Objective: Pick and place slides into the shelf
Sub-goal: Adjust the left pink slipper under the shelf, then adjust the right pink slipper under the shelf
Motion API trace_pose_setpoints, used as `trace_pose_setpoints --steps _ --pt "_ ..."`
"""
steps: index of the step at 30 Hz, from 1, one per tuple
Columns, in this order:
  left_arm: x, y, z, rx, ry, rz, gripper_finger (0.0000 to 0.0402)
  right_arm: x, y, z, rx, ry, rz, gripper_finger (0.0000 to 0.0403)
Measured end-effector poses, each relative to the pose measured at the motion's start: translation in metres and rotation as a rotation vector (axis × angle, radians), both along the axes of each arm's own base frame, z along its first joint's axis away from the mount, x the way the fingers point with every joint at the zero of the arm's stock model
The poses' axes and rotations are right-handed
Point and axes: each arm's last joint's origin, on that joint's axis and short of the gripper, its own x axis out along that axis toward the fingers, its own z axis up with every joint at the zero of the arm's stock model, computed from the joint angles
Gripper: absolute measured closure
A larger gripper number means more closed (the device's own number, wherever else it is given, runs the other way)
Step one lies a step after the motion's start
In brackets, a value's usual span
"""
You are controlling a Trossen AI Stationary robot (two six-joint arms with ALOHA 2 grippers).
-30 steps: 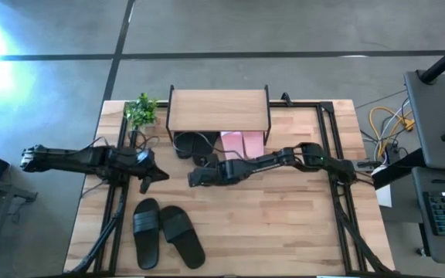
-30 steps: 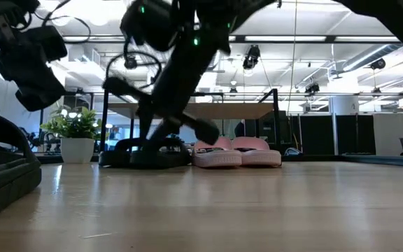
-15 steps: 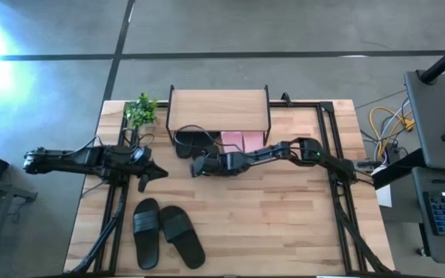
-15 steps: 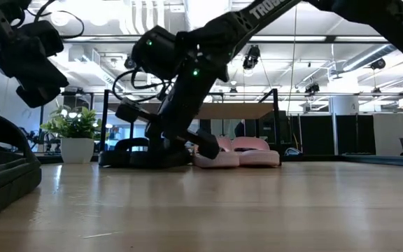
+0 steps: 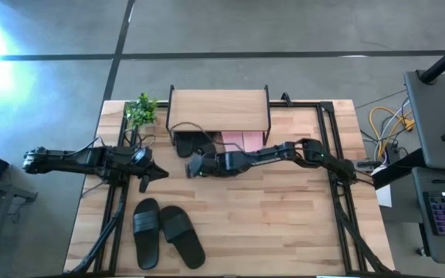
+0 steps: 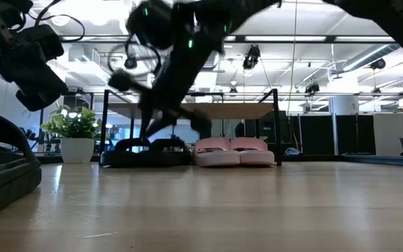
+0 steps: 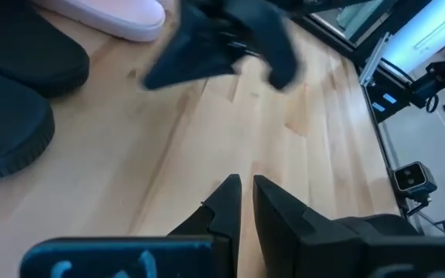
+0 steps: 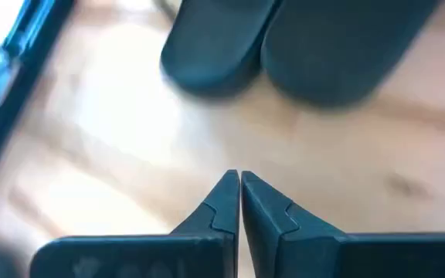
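Observation:
The shelf (image 5: 219,110) stands at the table's far edge. Under it, one black pair of slides (image 5: 190,143) and the pink pair (image 5: 242,140) sit side by side on the tabletop, also seen in the low view as the black pair (image 6: 145,150) and the pink pair (image 6: 233,150). A second black pair (image 5: 168,232) lies near the table's near edge. My right gripper (image 5: 194,165) hangs shut, raised just in front of the shelf's black pair. My left gripper (image 5: 159,174) waits shut above the table to the left; its wrist view shows the black pair (image 7: 14,100).
A small potted plant (image 5: 140,110) stands left of the shelf. Black frame rails (image 5: 332,154) run along the table's left and right sides. Bare wood (image 5: 276,224) spans the table's middle and right. The right wrist view shows two black slides (image 8: 284,46) ahead of the fingers.
My right gripper moved toward the shelf and dipped low to the front of the black pair there, then rose again and shifted slightly toward the table's left. It stayed shut throughout.

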Motion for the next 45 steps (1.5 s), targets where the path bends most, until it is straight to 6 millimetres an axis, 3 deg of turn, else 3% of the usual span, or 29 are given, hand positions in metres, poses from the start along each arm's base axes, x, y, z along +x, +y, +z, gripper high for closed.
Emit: trace_pose_setpoints --steps 3,8,13,16,23,33,39,45 --pt "0.0 0.0 -0.001 0.009 0.002 0.002 0.038 -0.01 0.019 0.012 0.008 0.146 0.027 0.0394" --pt "0.002 0.0 -0.005 0.009 0.032 0.014 0.038 -0.045 0.043 0.018 0.045 0.444 -0.093 0.0394" --pt "0.005 0.001 -0.009 0.024 0.069 0.026 0.038 -0.056 0.058 0.009 0.065 0.493 -0.092 0.0394" --pt "0.007 0.001 -0.01 0.028 0.086 0.026 0.038 -0.059 0.05 -0.004 0.049 0.516 -0.121 0.0394" --pt "0.008 0.001 -0.011 0.028 0.099 0.026 0.038 -0.065 0.005 -0.033 0.017 0.576 -0.19 0.0394" --pt "0.008 0.001 -0.011 0.027 0.096 0.025 0.038 -0.044 -0.035 -0.025 -0.066 0.444 -0.132 0.0394" --pt "0.008 0.001 -0.011 0.028 0.096 0.024 0.038 -0.044 -0.032 -0.02 -0.038 0.448 -0.071 0.0394" --pt "0.008 0.001 -0.011 0.028 0.096 0.024 0.038 -0.05 0.006 0.006 0.059 0.455 0.158 0.0394"
